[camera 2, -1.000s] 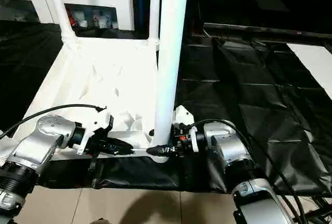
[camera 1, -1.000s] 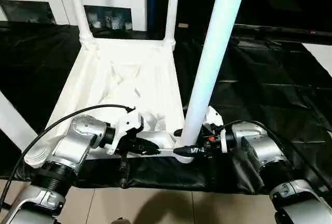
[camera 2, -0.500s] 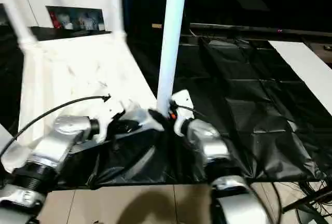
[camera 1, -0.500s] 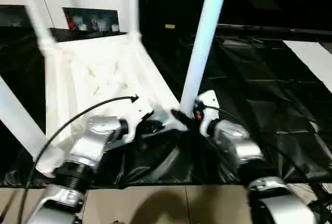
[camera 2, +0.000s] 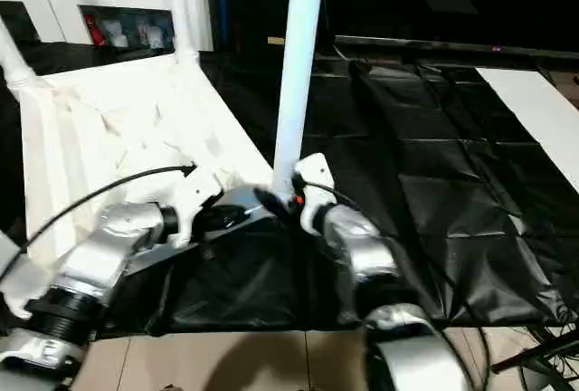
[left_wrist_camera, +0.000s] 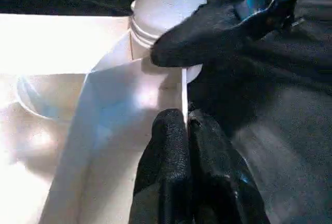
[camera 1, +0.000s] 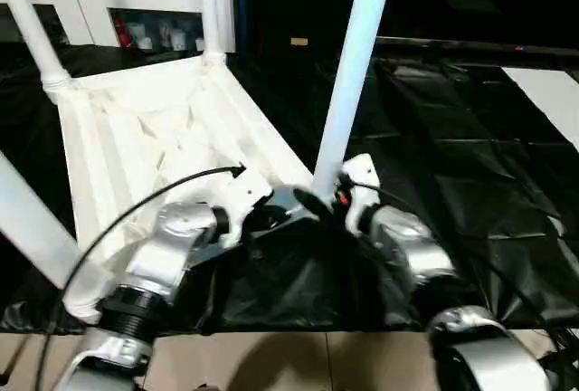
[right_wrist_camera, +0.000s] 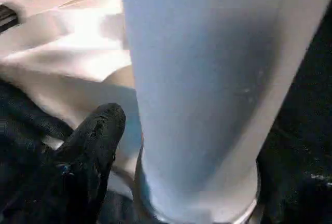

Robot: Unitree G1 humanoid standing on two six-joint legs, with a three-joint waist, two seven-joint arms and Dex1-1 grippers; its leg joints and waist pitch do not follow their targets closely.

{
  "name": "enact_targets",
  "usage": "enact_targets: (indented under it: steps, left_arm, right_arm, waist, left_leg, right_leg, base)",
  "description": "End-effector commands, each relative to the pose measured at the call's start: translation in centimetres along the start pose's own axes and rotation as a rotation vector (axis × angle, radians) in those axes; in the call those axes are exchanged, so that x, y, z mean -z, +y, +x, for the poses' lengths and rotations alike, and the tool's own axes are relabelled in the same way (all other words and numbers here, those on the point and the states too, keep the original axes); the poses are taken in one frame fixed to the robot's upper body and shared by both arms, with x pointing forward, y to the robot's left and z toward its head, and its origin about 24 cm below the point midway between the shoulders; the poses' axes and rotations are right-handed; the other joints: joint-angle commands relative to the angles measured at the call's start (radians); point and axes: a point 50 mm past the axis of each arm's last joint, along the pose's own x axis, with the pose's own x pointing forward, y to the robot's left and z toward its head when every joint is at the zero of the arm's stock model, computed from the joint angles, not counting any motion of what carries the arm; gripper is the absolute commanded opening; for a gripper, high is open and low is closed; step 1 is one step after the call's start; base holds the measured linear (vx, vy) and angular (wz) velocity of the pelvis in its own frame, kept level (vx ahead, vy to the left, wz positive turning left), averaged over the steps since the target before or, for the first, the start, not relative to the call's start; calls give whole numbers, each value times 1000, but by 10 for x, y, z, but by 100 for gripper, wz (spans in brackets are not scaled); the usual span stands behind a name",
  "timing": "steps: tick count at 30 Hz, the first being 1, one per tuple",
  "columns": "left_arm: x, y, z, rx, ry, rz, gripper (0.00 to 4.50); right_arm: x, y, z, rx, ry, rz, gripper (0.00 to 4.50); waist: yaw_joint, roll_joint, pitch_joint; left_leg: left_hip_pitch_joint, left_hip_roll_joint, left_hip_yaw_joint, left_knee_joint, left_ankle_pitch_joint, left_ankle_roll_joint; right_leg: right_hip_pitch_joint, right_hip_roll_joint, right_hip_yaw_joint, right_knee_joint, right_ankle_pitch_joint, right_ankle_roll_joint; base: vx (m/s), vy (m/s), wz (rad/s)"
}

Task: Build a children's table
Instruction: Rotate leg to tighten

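while the upturned white plastic children's table (camera 1: pixel 154 138) points its long tubular legs up, left gripper (left_wrist_camera: pixel 185 125) pinches its near rim; right gripper (camera 1: pixel 312 201) fingers straddle the near-right leg (camera 1: pixel 348 83).

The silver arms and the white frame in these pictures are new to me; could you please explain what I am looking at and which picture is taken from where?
This is a humanoid robot with two silver arms, each ending in a black two-fingered gripper. The two wide pictures come from the cameras in its head, looking down over its forearms. The two close-ups come from a camera on each wrist. On the black-covered work table lies a white children's table, upside down, its legs pointing up. The left gripper is shut on the thin rim of the table top. The right gripper is at the base of the nearest leg, where it meets its corner socket.
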Motion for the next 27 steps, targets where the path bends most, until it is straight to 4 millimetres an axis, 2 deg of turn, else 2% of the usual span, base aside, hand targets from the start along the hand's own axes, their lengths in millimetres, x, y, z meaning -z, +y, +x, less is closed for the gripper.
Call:
enact_targets:
  steps: [1,2,5,6,8,9,10,11,15,18,19,20,23,27]
  left_arm:
    - [-18,-13,13,165,-48,85,0]
    - [-17,-13,10,193,-38,93,0]
    - [-13,-12,3,251,-16,100,0]
    - [-12,-11,2,262,-5,103,0]
    - [-11,-10,-1,280,7,106,0]
    - [-9,-9,-5,301,23,107,0]
    - [-8,-8,-7,308,29,107,0]
    - [-8,-8,-7,308,29,107,0]
    - [-7,-5,-11,330,43,103,0]
    - [-8,-4,-11,319,41,104,0]
    - [-8,-3,-9,308,33,105,0]
    - [-9,-2,-9,299,28,104,0]
    - [-9,-2,-7,277,22,103,0]
    - [-11,1,-3,208,-6,88,0]
  right_arm:
    - [3,31,10,-310,31,-39,376]
    - [4,31,5,-364,46,-48,376]
    - [5,31,-3,-465,82,-58,376]
    - [5,31,-5,-489,90,-60,376]
    - [5,31,-8,-521,105,-65,376]
    - [7,32,-12,-577,133,-65,352]
    - [8,33,-14,-605,150,-65,352]
    - [8,33,-14,-605,150,-65,352]
    - [14,37,-22,-719,240,-97,319]
    - [16,38,-22,-721,247,-113,309]
    - [15,39,-21,-713,232,-102,290]
    - [15,39,-20,-705,222,-96,283]
    - [14,40,-19,-688,203,-84,268]
    - [11,38,-14,-603,149,-77,260]
  waist:
    - [3,17,-57]
    - [4,13,-58]
    - [13,13,-57]
    - [17,8,-57]
    - [26,11,-55]
    - [27,7,-54]
    - [29,9,-53]
    - [29,6,-51]
    - [30,5,-54]
    - [30,5,-55]
    - [30,5,-54]
    - [31,8,-55]
    - [32,7,-55]
    - [32,8,-54]
  left_leg:
    - [-6,26,-2,-57,-204,58]
    - [-6,26,0,-55,-205,62]
    - [-6,30,4,-53,-190,71]
    - [-5,32,4,-54,-191,71]
    - [-4,32,4,-54,-201,65]
    - [-4,31,3,-56,-210,62]
    - [-3,32,2,-57,-217,60]
    - [-5,33,1,-58,-229,53]
    - [-4,33,0,-57,-220,48]
    - [-5,31,0,-56,-208,46]
    - [-5,30,1,-55,-210,46]
    - [-4,31,0,-56,-214,44]
    - [-3,31,1,-55,-218,44]
    - [-2,31,0,-57,-227,38]
  right_leg:
    - [56,-68,56,-67,-225,-192]
    - [57,-67,56,-68,-219,-193]
    - [57,-64,55,-61,-187,-211]
    - [56,-65,54,-60,-195,-213]
    - [55,-68,54,-63,-226,-205]
    - [55,-68,54,-65,-257,-196]
    - [54,-68,54,-67,-274,-190]
    - [54,-71,54,-70,-309,-179]
    - [53,-71,55,-70,-311,-171]
    - [53,-71,55,-68,-295,-177]
    - [53,-71,55,-70,-303,-174]
    - [53,-72,55,-70,-312,-172]
    - [53,-71,54,-72,-317,-170]
    - [52,-71,54,-73,-323,-168]
  base:
    - [0,0,0]
    - [0,0,0]
    - [0,0,0]
    - [0,0,0]
    - [0,0,0]
    - [0,0,0]
    - [0,0,0]
    - [0,0,0]
    - [0,0,0]
    - [0,0,0]
    - [0,0,0]
    - [0,0,0]
    - [0,0,0]
    - [0,0,0]
